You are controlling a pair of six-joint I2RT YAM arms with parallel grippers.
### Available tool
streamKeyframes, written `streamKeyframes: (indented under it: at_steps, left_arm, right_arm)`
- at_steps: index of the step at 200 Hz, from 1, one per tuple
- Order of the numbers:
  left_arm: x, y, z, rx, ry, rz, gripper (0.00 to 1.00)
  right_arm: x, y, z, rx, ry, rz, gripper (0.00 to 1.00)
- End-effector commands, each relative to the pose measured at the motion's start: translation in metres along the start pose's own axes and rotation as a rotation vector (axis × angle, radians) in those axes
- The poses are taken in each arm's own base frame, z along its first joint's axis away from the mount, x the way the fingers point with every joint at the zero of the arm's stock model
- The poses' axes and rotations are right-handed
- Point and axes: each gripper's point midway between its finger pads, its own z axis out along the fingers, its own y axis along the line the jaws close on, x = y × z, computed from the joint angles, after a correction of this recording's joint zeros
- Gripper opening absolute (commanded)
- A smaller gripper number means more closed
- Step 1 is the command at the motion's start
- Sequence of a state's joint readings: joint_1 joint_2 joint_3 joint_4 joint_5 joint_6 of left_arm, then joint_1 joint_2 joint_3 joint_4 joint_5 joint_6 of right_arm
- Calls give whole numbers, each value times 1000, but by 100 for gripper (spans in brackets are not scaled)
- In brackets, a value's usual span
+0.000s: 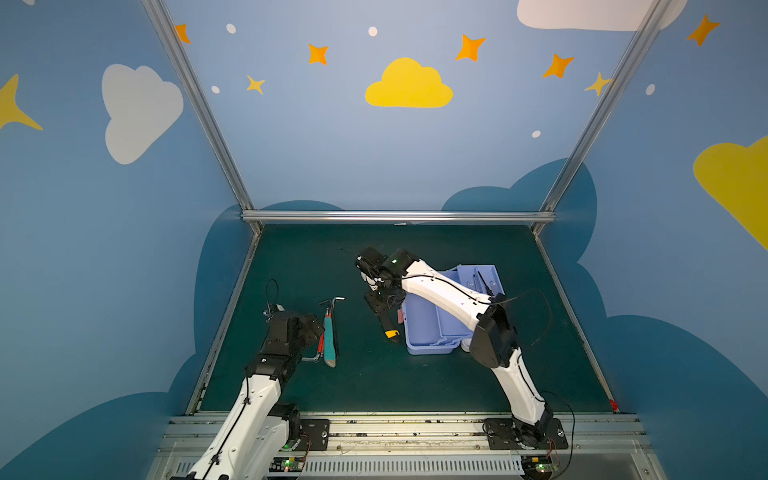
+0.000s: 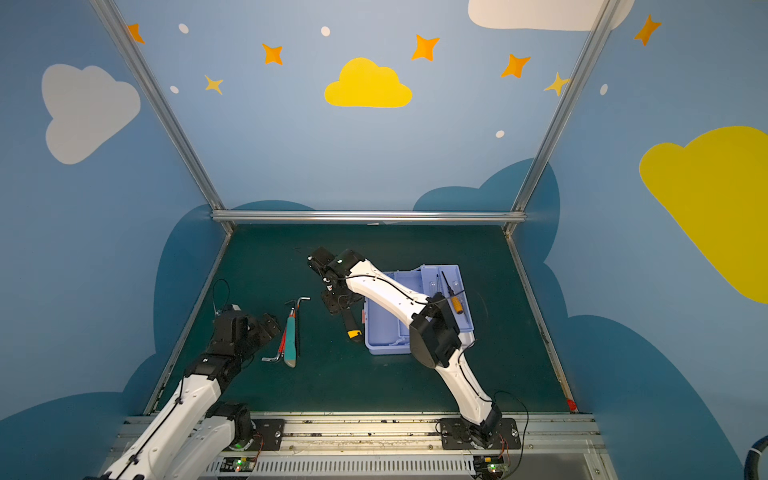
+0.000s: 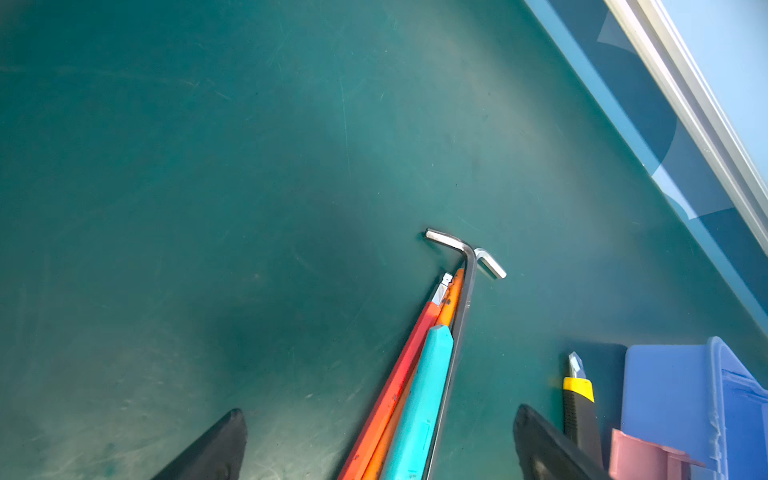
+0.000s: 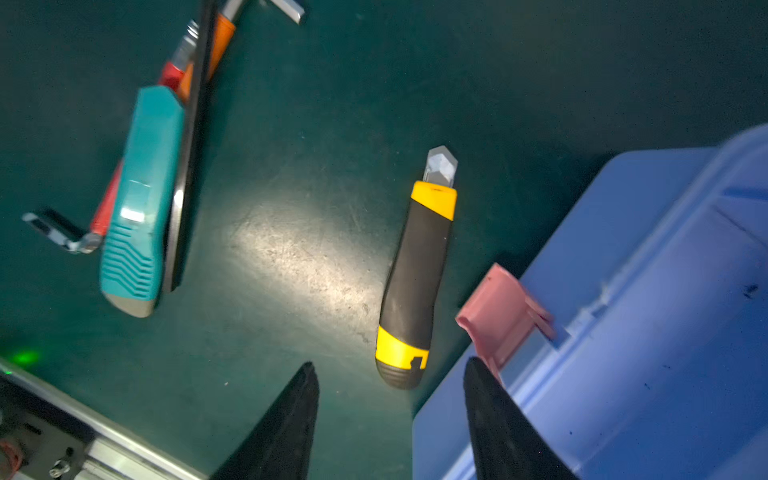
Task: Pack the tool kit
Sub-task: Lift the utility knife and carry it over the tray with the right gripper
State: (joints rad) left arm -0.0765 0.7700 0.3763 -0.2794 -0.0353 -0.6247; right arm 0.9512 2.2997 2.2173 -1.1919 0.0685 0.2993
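Two claws, both slack and empty. The tool kit [image 1: 424, 328] sits mouth-up, right of the mat's middle, its pink latch [image 4: 503, 316] turned toward my left arm, so (I judge) loose tools can drop straight in. Just beside that wall lies the yellow-and-black knife [image 4: 415, 274], long axis near-to-far alongside the kit, blade tip toward the back. My right gripper [image 4: 390, 365] hangs over it with fingers parted on nothing — poised, I'd say, to pinch the handle — while my left gripper [image 3: 379, 411] gapes above the bundled tools [image 3: 419, 374].
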Motion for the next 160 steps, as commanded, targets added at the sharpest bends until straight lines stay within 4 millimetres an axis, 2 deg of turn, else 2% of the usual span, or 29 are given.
streamKeyframes:
  at_steps: [1,22,101,160]
  left_arm:
    - [-7,-3,-5,11,-25,7,100]
    - [-6,-1,-6,7,-28,9,100]
    - [-5,1,-5,-1,-27,14,100]
    - [-4,3,-6,-5,-31,16,100]
  right_arm:
    - [21,-13,21,72,140,-12,60]
    - [26,-17,41,113,181,-14,63]
    - [45,-14,84,86,282,3,64]
    - [55,-19,99,104,326,17,58]
